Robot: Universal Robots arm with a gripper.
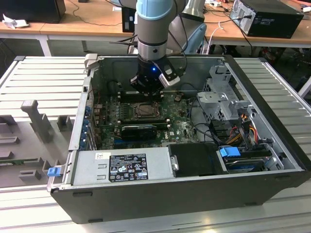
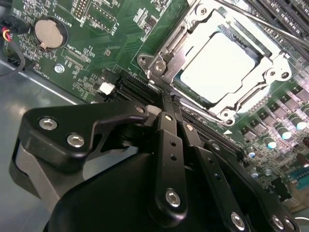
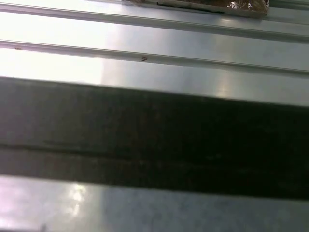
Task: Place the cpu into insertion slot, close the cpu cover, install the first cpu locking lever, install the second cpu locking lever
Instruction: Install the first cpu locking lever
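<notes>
Cpu [image 2: 217, 65] seated under cpu cover [image 2: 169, 55]; tool [image 2: 171, 104] beside cover corner, coin battery [image 2: 48, 33] nearby.

— Underneath everything?
— Ribbed silver-grey metal table [image 1: 43, 73], grooved in long parallel strips.
— Up close?
— Bright ridged metal surface [image 3: 154, 43] in the first wrist view, crossed by a dark band; impossible to say what.
— Directly on the table?
— Open black computer case [image 1: 170, 204], laid on its side across the middle, open face up.
— Beside that?
— Grey fixture blocks [image 1: 35, 116] toward the exterior view's left, apart from the case, some upright, some flat.
— Farther back?
— Wooden benches [image 1: 97, 24], bearing a black desktop unit [image 1: 272, 17] at the exterior view's right, plus loose cables [image 1: 218, 26].
</notes>
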